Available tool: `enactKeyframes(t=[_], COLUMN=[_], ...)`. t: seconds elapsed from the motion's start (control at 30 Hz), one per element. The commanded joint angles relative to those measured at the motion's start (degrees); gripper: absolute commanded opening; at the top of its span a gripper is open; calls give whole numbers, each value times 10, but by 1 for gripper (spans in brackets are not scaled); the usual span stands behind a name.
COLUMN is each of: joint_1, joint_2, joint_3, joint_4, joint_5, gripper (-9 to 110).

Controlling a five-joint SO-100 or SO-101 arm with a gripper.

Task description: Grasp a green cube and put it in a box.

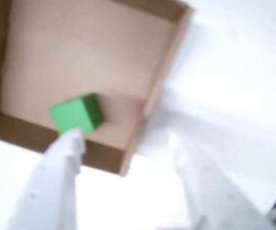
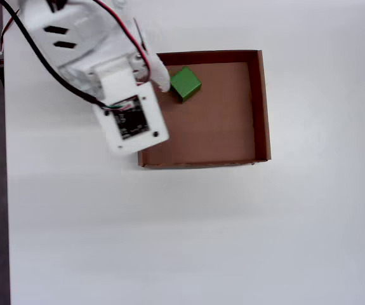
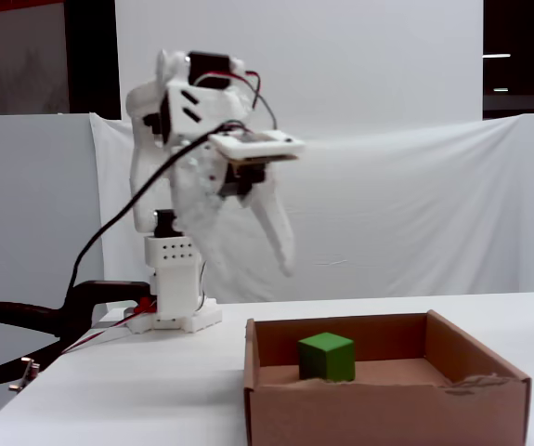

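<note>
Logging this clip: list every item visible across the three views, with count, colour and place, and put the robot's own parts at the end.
green cube: one, bright green, on the floor of the box near its top-left corner in the overhead view, free of the gripper.
box: one, brown cardboard, open, on the table right of the arm in the overhead view.
table: one, white surface under everything.
clamp: one, black, at the table edge left of the arm's base in the fixed view.
backdrop: white sheet behind the table in the fixed view.
arm: one, white with black and red cables.
gripper: one, white, open, raised above the box.
</note>
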Motion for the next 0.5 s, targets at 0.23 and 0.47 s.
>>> enactKeyframes(t=[0.23, 0.47], joint_1=[227, 282], joint_2=[379, 566], joint_3=[346, 475], joint_4=[-7, 47], joint_5=[102, 176], gripper=[24, 24])
